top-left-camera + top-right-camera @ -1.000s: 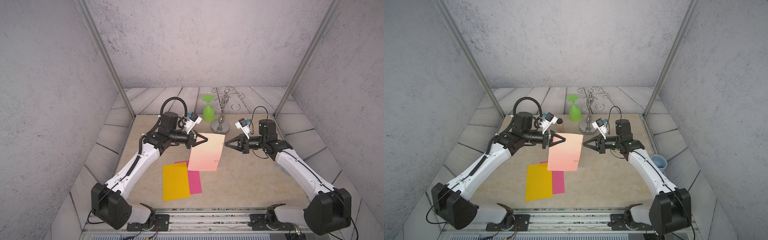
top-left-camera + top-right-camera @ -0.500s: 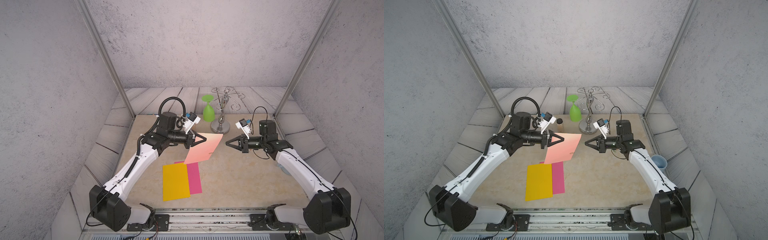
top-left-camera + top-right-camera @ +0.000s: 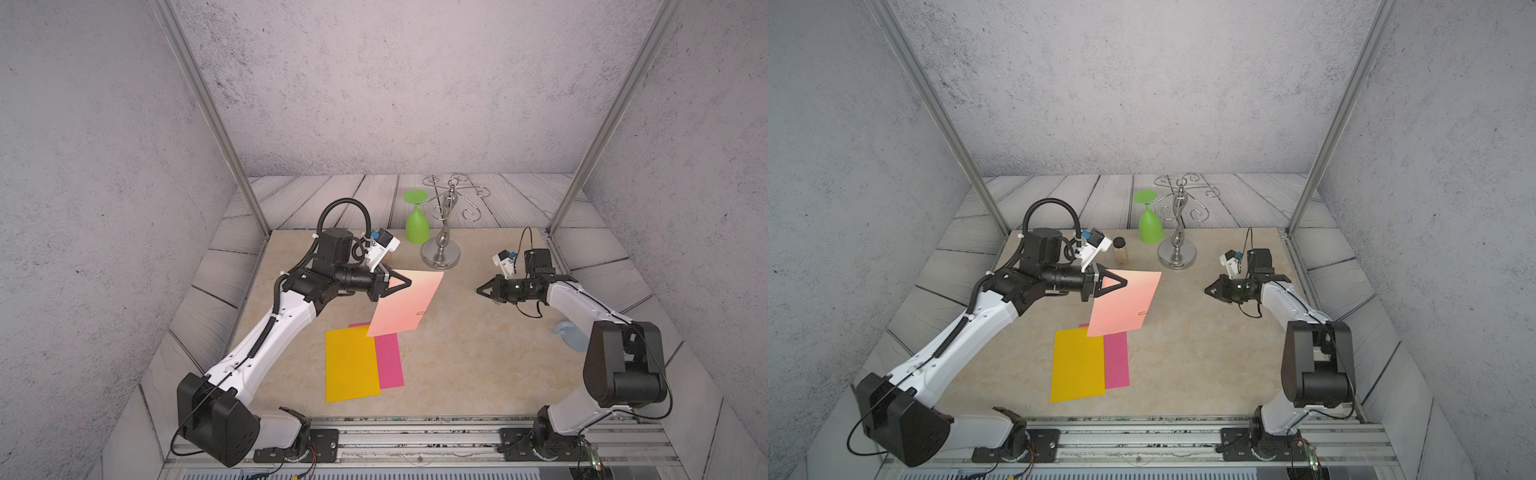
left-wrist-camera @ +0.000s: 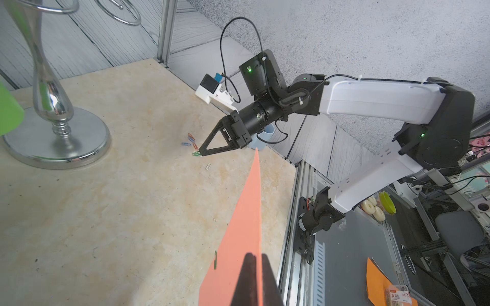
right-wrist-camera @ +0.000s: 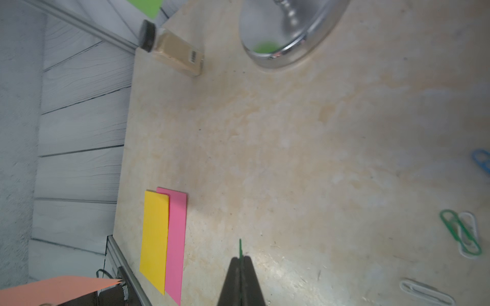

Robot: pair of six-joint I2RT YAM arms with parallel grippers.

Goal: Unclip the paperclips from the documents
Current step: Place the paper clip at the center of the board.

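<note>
The salmon sheet [image 3: 405,303] hangs in the air above the worktop [image 3: 478,365]. It is tilted, with its lower corner over the two sheets that lie flat. A small dark clip [image 3: 422,312] sits on the edge facing the right arm; in the left wrist view this clip [image 4: 215,261] looks dark green. The yellow sheet [image 3: 351,365] lies flat and overlaps one long side of the magenta sheet [image 3: 390,361]. Loose paperclips [image 5: 461,233] in green, white and blue are scattered on the worktop on the right arm's side.

The left hand [image 3: 409,283] is closed on the salmon sheet near an upper corner, one finger on each face. The right hand [image 3: 478,289] is closed too, pinching a thin green paperclip [image 5: 240,249] that pokes out past its fingertips. It is well apart from the salmon sheet.

The left arm reaches forward from its base, its wrist about level and pointing across toward the right arm. The right arm is bent at the elbow, its hand low over the worktop and pointing back at the sheet. Behind them stands a chrome stand [image 3: 441,253].
</note>
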